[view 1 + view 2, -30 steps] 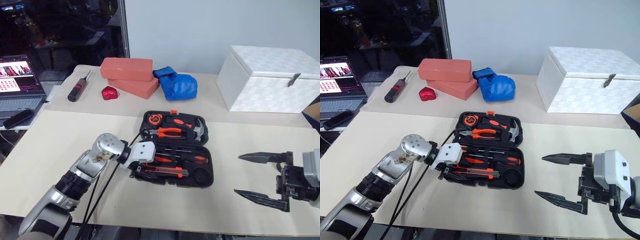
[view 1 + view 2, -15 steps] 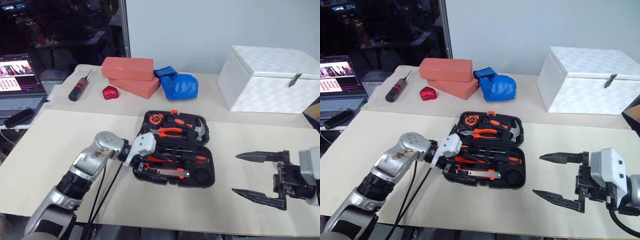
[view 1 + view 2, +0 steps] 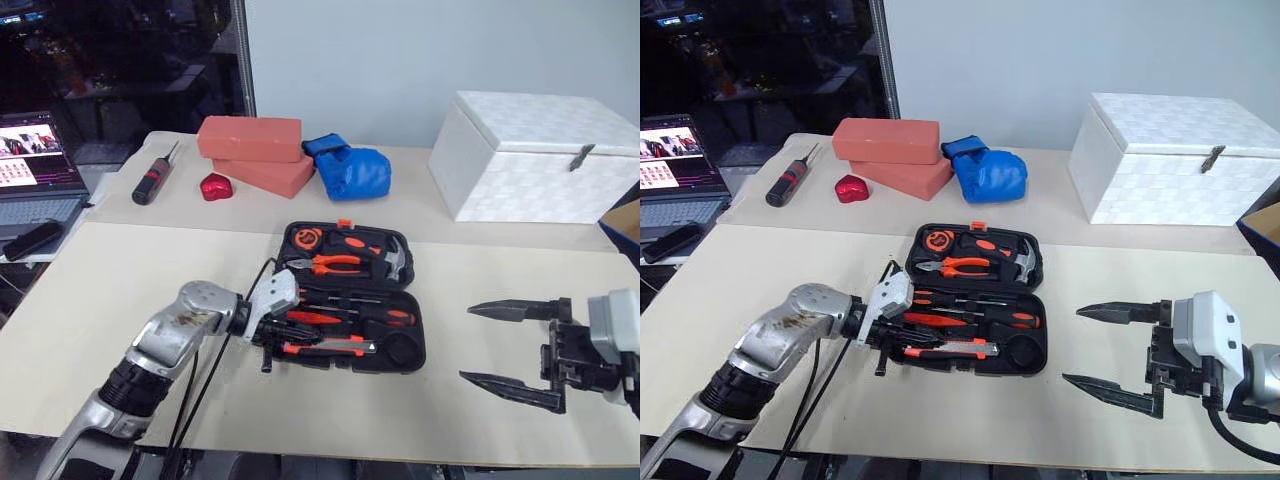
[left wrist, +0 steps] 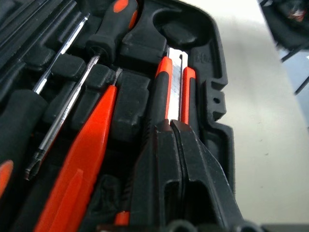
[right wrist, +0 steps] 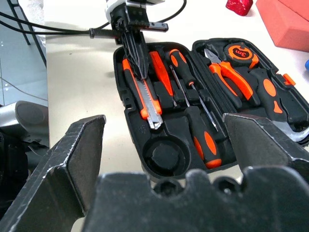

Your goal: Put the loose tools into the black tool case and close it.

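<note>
The black tool case (image 3: 415, 300) lies open in the middle of the table, its moulded slots holding orange-and-black tools. The near half holds screwdrivers (image 3: 372, 316), an all-orange screwdriver (image 4: 87, 169) and the utility knife (image 5: 146, 99). Pliers (image 3: 335, 263), a tape measure (image 3: 310, 238) and a hammer (image 3: 396, 260) sit in the far half. My left gripper (image 4: 173, 126) is shut with nothing between its fingers, tips low over the knife's handle end at the case's left side. My right gripper (image 3: 466, 343) hangs open to the right of the case, apart from it.
At the back stand red bricks (image 3: 250, 140), a blue glove (image 3: 352, 172), a small red object (image 3: 217, 186), a black-and-red screwdriver (image 3: 152, 180) and a white box (image 3: 540, 155). A laptop (image 3: 35, 170) sits at the far left. Bare table surrounds the case.
My left gripper has gone from open to shut, its wrist has rolled, and it has drawn back a little toward the case's left end. The right gripper has stayed put.
</note>
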{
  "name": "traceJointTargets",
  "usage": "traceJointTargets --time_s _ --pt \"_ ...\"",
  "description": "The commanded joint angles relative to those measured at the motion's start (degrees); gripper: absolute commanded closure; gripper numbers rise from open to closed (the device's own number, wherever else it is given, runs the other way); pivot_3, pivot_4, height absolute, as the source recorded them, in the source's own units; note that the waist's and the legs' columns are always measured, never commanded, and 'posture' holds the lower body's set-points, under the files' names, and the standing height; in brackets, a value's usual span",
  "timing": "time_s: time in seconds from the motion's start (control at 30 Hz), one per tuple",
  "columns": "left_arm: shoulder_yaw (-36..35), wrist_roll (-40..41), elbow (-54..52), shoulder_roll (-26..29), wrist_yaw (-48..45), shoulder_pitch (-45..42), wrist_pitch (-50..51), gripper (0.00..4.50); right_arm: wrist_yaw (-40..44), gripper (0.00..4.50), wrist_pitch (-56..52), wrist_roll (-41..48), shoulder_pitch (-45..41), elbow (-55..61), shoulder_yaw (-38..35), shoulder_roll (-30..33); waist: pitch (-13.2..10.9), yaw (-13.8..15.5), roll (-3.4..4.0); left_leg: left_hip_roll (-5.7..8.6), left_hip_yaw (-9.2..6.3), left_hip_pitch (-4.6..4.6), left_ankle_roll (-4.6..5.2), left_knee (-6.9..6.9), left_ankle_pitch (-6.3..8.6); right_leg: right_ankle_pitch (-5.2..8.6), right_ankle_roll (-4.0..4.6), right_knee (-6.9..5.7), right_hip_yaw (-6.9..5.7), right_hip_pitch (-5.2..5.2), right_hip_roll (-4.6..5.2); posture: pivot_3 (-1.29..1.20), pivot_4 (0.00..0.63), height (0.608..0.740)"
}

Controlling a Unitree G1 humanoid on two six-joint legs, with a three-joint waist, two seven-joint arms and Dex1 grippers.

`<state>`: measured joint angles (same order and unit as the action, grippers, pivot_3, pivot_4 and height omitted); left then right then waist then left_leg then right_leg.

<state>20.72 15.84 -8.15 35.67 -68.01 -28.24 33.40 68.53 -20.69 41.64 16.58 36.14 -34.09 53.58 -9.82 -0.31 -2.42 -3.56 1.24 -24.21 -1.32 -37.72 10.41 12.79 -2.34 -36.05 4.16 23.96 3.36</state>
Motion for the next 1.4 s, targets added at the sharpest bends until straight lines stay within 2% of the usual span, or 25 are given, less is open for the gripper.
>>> traceJointTargets --time_s 0.03,0.2,0.27,0.37,0.5,0.53,0.57,0.67,0.9,1.13,1.4 --pt "4.2 -3.4 3.1 -0.8 1.3 2.2 -0.6 4.45 0.0 0.0 -1.0 1.0 1.2 2.1 -2.5 0.5 0.1 0.1 0.14 0.05 0.0 0.0 0.0 0.0 0.0 0.0 0.0 0.01 0.01 -0.02 0.04 0.0 0.15 0.736" --pt "5.9 -5.2 4.8 -1.3 1.1 2.8 -3.0 4.45 -2.0 0.0 -3.2 2.3 4.7 5.1 -5.0 -1.0 0.4 0.1 0.39 0.06 -0.01 0.02 -0.01 -0.02 0.01 0.0 0.0 0.0 0.01 -0.02 0.05 0.0 0.15 0.736" --pt "4.9 -4.4 5.5 -2.9 1.3 3.0 -5.6 4.45 -6.2 0.0 -4.9 2.2 4.7 5.8 -5.0 -2.3 0.6 0.1 0.52 0.07 -0.01 0.03 -0.01 -0.02 0.01 0.0 0.0 0.0 0.01 -0.02 0.05 0.0 0.15 0.736" --pt "-1.9 2.0 3.2 -6.6 1.6 3.4 -8.1 4.45 -13.4 0.0 -7.8 -0.9 5.5 7.3 -5.4 -4.0 0.6 0.1 0.57 0.07 -0.02 0.03 -0.02 -0.02 0.01 0.0 0.0 0.0 0.02 0.01 0.06 0.0 0.15 0.736" --pt "-8.9 8.4 -2.3 -7.0 2.6 3.4 -5.9 4.45 -21.4 0.0 -13.1 -5.4 8.8 9.2 -6.7 -4.8 0.5 -0.1 0.43 0.06 -0.05 -0.14 -0.01 -0.03 0.01 -0.01 0.01 -0.07 0.0 0.2 0.04 0.0 0.15 0.736" --pt "-10.0 10.3 -3.8 -6.7 2.5 3.3 -4.5 3.95 -22.0 0.0 -15.3 -5.7 9.9 9.5 -7.3 -4.1 0.5 -0.1 0.46 0.05 -0.07 -0.16 -0.01 -0.03 0.01 -0.01 0.01 -0.06 0.0 0.22 0.03 0.0 0.15 0.736" --pt "-10.8 11.9 -5.4 -6.5 2.4 3.2 -3.2 3.72 -22.3 0.0 -17.9 -5.5 10.8 9.3 -7.7 -3.1 0.5 -0.1 0.48 0.08 -0.06 -0.15 -0.01 -0.03 0.01 -0.01 0.01 -0.06 0.01 0.19 0.05 0.0 0.15 0.736" --pt "-12.6 15.7 -8.6 -5.6 1.8 2.4 -0.1 2.68 -25.3 0.0 -24.2 -5.1 9.8 7.2 -6.7 -1.2 0.5 -0.3 0.47 0.09 -0.04 -0.16 0.0 -0.02 0.0 -0.01 0.01 0.01 0.02 0.15 0.07 0.0 0.15 0.736" --pt "-10.7 18.6 -11.3 -5.5 0.1 -2.0 1.7 0.07 -32.5 0.0 -27.8 -15.2 5.7 -2.4 -1.2 2.2 0.5 -0.4 0.41 0.12 -0.06 -0.14 0.0 -0.02 0.0 -0.01 0.01 0.02 0.02 0.16 0.06 0.0 0.15 0.736" --pt "-8.6 19.2 -11.1 -6.6 -2.5 -3.7 -0.2 0.03 -34.3 0.0 -31.4 -19.5 -0.8 -14.0 0.2 4.2 0.5 -0.6 0.42 0.19 -0.09 -0.24 0.03 -0.04 0.01 0.0 -0.01 0.09 0.07 0.18 0.07 0.0 0.15 0.736" --pt "-8.0 18.2 -11.4 -7.0 -3.3 -3.7 -1.9 0.03 -29.3 0.0 -26.2 -23.6 -18.1 -33.0 15.1 9.8 0.4 -1.2 0.5 0.2 -0.11 -0.2 0.12 0.0 0.05 0.02 -0.05 0.08 0.12 0.17 0.02 0.0 0.15 0.736"
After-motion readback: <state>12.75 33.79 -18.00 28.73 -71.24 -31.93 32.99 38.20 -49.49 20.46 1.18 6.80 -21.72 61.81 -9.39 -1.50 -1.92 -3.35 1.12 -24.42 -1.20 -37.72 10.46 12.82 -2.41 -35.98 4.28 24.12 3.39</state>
